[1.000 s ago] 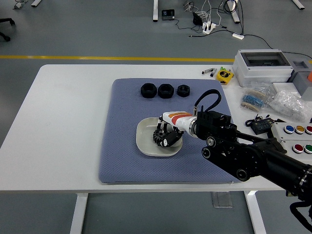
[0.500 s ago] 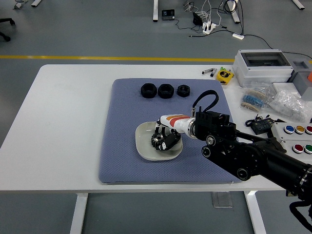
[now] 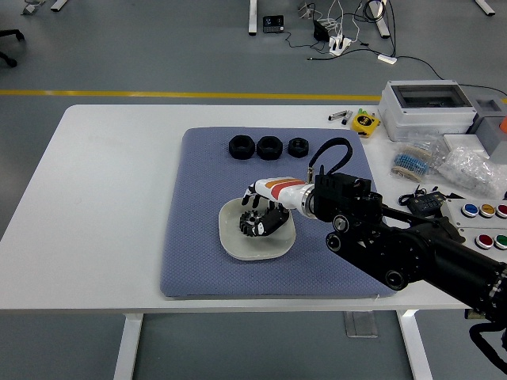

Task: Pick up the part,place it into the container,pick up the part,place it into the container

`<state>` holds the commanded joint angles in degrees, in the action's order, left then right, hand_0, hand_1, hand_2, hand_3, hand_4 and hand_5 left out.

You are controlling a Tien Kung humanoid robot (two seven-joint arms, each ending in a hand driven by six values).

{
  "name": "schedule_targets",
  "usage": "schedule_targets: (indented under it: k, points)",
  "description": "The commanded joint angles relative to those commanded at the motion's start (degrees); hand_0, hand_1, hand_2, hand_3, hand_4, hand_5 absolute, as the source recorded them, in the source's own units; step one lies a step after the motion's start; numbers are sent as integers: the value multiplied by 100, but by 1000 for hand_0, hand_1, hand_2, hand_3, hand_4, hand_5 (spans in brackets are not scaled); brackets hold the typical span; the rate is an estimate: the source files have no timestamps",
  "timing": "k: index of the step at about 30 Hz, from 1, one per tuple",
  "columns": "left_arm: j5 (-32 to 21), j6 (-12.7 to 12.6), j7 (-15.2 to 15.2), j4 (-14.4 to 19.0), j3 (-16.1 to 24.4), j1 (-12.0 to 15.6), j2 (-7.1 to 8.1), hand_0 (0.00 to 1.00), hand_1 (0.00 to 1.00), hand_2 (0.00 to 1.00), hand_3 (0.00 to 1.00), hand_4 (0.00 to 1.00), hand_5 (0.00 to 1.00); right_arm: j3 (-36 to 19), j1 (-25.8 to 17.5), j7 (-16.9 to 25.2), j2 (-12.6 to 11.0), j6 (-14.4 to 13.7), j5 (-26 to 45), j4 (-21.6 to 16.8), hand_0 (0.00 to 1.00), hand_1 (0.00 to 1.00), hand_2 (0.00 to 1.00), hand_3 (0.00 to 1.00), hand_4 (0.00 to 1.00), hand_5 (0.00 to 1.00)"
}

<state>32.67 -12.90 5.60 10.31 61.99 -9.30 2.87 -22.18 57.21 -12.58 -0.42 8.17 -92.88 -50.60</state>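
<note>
We see the white surface [image 3: 103, 206] bare along its whole left side, wide open from the near edge to the far one. A blue mat [image 3: 198, 261] covers the middle, its left edge well in from the surface's left edge and its near edge close to the surface's near edge. Along the mat's far edge sit three black nuts [image 3: 268, 146] in a row, near one another, with open mat between them and the dish [image 3: 234, 241] nearer us. The dish is white, lies about mid-mat, and has bare mat on its left and in front.

Over the dish our right hand [image 3: 264, 212] is opening to let go of a black gear [image 3: 252, 225], which sits within the dish's rim; we cannot tell whether the gear touches the dish floor. The black right arm [image 3: 404, 257] runs from the lower right corner across the mat's right edge.

Right of the mat the surface is crowded: a yellow tape measure [image 3: 364, 122], a grey box [image 3: 428, 107], plastic bags [image 3: 467, 170], and a button panel [image 3: 483, 226] at the right edge.
</note>
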Motion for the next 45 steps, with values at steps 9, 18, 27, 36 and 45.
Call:
schedule_targets:
  k: [9,18,27,36,45]
  points:
    - [22,0,1,0,25,15,-1,721,612,617,552,592,546,-103,58,-135,-99,130,-92,-234,397,572,690,745,855,352]
    - [72,-3,9,0,72,39,1,721,612,617,552,591,546,-193,144,-369,-262,379,-110,-607,382,553,661,693,823,347]
    - [154,-3,27,0,116,82,7,720,612,617,552,591,546,-319,158,-357,-373,389,-98,-732,375,536,647,679,792,325]
    - [191,-11,21,0,148,85,7,721,614,617,552,591,545,-969,-42,-403,-755,216,185,-803,406,559,671,677,796,315]
    - [238,-1,12,0,143,30,-10,721,618,617,552,591,546,-1957,-614,187,-1389,-520,1968,-937,646,676,730,681,785,329]
